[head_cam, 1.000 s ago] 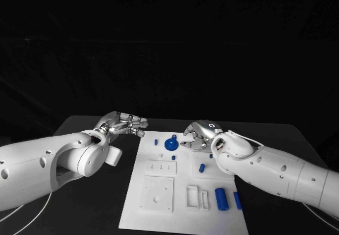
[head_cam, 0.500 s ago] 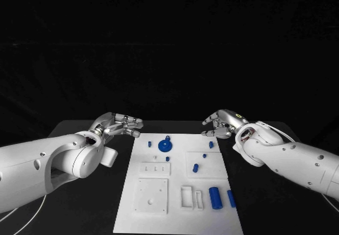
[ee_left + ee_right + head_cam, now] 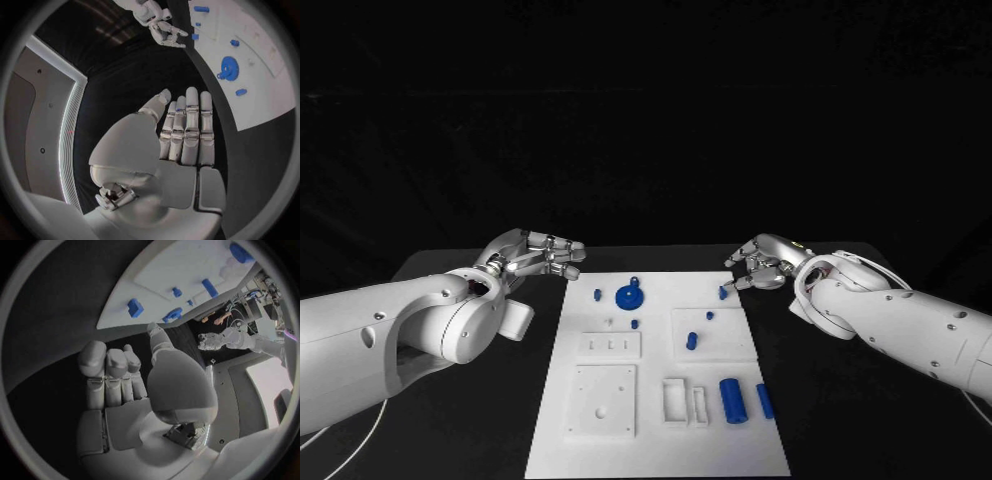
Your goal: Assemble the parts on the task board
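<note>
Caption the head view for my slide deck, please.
Both hands, left and right, flank the task board empty.

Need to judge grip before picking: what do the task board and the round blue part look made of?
Task board: looks like matte white plastic, flat even colour with moulded recesses.
Round blue part: probably plastic too, uniform saturated blue, no metallic shine. Neither is certain from the look alone.

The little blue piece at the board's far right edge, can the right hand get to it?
Probably yes. The right hand hovers just beside the small blue piece at the task board edge, holding nothing, and nothing lies between them.
</note>
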`<move>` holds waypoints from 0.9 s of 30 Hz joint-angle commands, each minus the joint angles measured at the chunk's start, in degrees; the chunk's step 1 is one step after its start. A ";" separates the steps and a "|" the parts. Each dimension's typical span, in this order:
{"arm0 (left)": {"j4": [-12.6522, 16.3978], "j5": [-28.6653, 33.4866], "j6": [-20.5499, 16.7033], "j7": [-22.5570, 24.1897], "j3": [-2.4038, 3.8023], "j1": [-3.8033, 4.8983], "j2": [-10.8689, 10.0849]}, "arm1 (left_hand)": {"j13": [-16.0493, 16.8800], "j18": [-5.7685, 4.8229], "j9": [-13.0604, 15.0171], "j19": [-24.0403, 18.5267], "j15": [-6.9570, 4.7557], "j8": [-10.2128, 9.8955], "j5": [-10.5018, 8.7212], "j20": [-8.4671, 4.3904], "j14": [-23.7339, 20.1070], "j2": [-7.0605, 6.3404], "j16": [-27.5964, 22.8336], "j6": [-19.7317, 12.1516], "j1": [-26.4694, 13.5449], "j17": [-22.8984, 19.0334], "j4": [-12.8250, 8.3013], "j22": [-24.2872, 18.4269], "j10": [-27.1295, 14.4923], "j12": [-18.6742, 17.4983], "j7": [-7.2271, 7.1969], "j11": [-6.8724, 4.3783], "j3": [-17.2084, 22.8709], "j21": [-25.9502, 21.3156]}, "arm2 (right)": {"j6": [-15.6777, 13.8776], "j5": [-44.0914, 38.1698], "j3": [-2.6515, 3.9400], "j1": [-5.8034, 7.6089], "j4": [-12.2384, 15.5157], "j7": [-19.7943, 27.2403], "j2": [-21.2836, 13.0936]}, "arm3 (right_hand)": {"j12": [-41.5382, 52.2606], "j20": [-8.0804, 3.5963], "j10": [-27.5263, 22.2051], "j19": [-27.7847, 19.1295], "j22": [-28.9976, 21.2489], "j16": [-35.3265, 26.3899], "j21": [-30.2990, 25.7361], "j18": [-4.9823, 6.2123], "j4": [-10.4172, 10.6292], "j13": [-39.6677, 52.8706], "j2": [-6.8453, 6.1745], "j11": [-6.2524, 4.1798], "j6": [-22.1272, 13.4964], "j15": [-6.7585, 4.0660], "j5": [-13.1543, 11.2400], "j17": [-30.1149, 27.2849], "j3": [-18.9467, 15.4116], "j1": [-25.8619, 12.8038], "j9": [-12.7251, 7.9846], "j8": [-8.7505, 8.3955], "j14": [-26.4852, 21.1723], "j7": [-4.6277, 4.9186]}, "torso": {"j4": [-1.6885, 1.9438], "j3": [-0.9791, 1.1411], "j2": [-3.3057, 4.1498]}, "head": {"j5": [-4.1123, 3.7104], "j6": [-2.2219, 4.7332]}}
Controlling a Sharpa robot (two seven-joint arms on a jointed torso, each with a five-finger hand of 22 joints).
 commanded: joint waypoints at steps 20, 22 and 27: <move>-0.65 -0.31 1.09 0.68 0.00 0.06 0.19 | 0.04 0.25 -0.06 -0.13 0.14 -0.11 -0.35 -0.07 -0.31 -0.30 0.03 -0.28 0.24 -0.04 0.02 0.20 -0.18 -0.09 -0.16 0.07 0.05 0.16 | 4.75 2.48 0.04 -2.81 -2.76 4.63 1.34 | 0.17 0.06 -0.30 0.18 6.02 0.08 0.02 0.46 0.42 -0.06 2.35 -0.09 0.13 0.07 -5.82 0.27 -1.43 -0.41 -0.01 -0.03 -0.04 -0.20 | 0.11 -0.06 -0.01 | -0.53 -0.60; -0.65 -0.32 1.11 0.67 0.00 0.06 0.20 | 0.04 0.25 -0.06 -0.13 0.14 -0.11 -0.35 -0.07 -0.31 -0.30 0.03 -0.28 0.24 -0.04 0.02 0.20 -0.18 -0.09 -0.16 0.07 0.05 0.16 | 4.62 2.60 0.05 -2.89 -3.04 4.54 1.57 | 0.06 0.13 -0.39 0.18 6.00 0.05 -0.07 0.50 1.03 -0.17 3.02 0.12 -0.02 0.17 -5.31 0.25 -1.10 -1.43 -0.04 -0.08 -0.06 0.00 | 0.14 -0.08 -0.02 | -0.59 -0.62; -0.65 -0.33 1.14 0.64 0.00 0.06 0.16 | 0.04 0.26 -0.06 -0.18 0.16 -0.11 -0.34 -0.05 -0.32 -0.27 0.03 -0.30 0.16 -0.05 0.08 0.25 -0.21 -0.08 -0.15 0.09 0.00 0.20 | 3.96 2.78 0.05 -3.10 -3.79 4.27 2.08 | 0.16 0.39 -0.40 0.23 5.99 0.17 -0.13 0.71 0.93 -0.22 3.87 0.39 -0.08 0.40 -6.12 0.35 -0.03 -1.73 -0.03 -0.07 -0.03 0.29 | 0.23 -0.11 0.00 | -0.65 -0.57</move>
